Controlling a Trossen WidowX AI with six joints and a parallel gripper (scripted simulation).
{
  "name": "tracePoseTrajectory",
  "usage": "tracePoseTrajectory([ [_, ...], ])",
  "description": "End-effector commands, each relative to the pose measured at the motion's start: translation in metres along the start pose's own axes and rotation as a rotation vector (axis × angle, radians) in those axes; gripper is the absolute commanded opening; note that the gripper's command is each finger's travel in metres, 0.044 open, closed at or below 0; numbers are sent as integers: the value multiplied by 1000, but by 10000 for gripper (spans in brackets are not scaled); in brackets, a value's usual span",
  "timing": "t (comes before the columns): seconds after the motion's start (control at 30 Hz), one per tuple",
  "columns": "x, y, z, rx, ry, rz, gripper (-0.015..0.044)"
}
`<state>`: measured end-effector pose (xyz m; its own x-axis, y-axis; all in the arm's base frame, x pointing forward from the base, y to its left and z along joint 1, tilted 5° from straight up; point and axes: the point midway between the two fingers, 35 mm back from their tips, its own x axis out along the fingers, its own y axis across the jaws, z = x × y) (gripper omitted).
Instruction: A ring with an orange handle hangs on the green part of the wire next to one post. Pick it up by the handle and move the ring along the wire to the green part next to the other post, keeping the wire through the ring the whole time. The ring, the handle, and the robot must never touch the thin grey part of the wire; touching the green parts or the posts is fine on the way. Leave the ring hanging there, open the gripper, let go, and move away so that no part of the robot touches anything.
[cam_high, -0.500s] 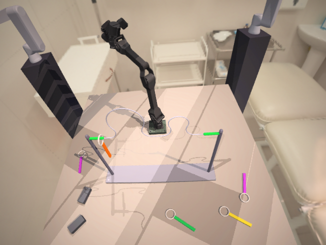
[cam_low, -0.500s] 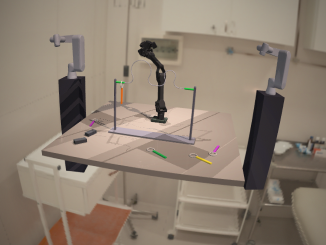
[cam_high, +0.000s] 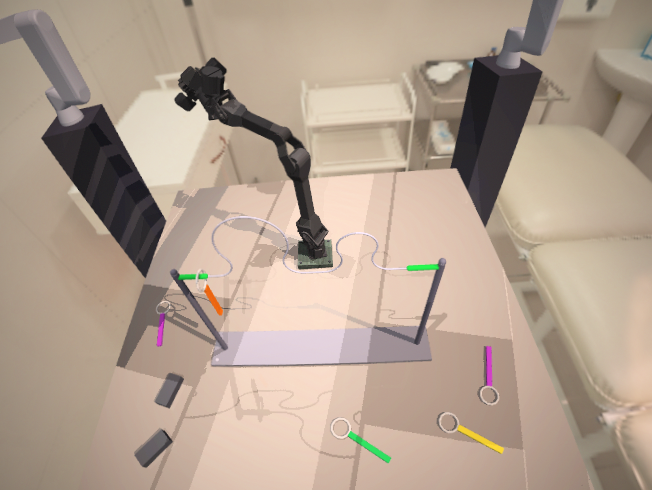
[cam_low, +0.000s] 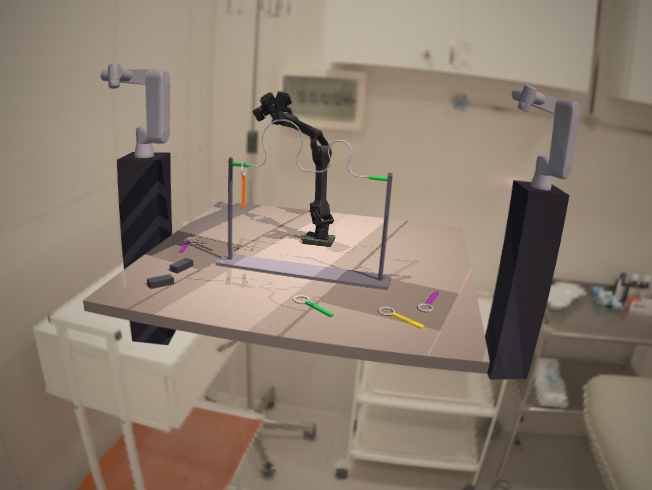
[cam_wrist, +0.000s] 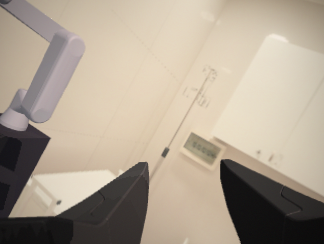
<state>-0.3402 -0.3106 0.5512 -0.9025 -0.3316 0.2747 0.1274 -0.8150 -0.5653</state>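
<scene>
The ring (cam_high: 197, 281) (cam_low: 243, 190) with its orange handle (cam_high: 213, 300) hangs on the left green part (cam_high: 187, 277) (cam_low: 237, 164) of the wire, beside the left post (cam_high: 200, 311) (cam_low: 230, 210). The handle points down. The thin grey wire (cam_high: 358, 232) (cam_low: 341, 140) curves across to the right green part (cam_high: 422, 267) (cam_low: 377, 178) at the right post (cam_high: 429, 302) (cam_low: 385, 226). My gripper (cam_high: 184, 89) (cam_low: 261, 106) (cam_wrist: 184, 169) is raised high at the left, well away from the handle. Its fingers are partly open with nothing between them. The wrist view shows no ring or wire.
A magenta-handled ring (cam_high: 160, 329) and two dark blocks (cam_high: 169, 390) (cam_high: 153, 447) lie at the left. Green (cam_high: 369, 447), yellow (cam_high: 480, 438) and magenta (cam_high: 488, 365) handled rings lie at front and right. Dark pillars (cam_high: 105, 179) (cam_high: 492, 121) carrying pale arms flank the table.
</scene>
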Motion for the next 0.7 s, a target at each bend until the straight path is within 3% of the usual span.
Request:
tracePoseTrajectory([
  [0.0,-14,44,13,49,-97,129,160],
  [0.3,-72,163,32,178,-305,514,160],
  [0.67,-206,275,33,368,-469,1064,160],
])
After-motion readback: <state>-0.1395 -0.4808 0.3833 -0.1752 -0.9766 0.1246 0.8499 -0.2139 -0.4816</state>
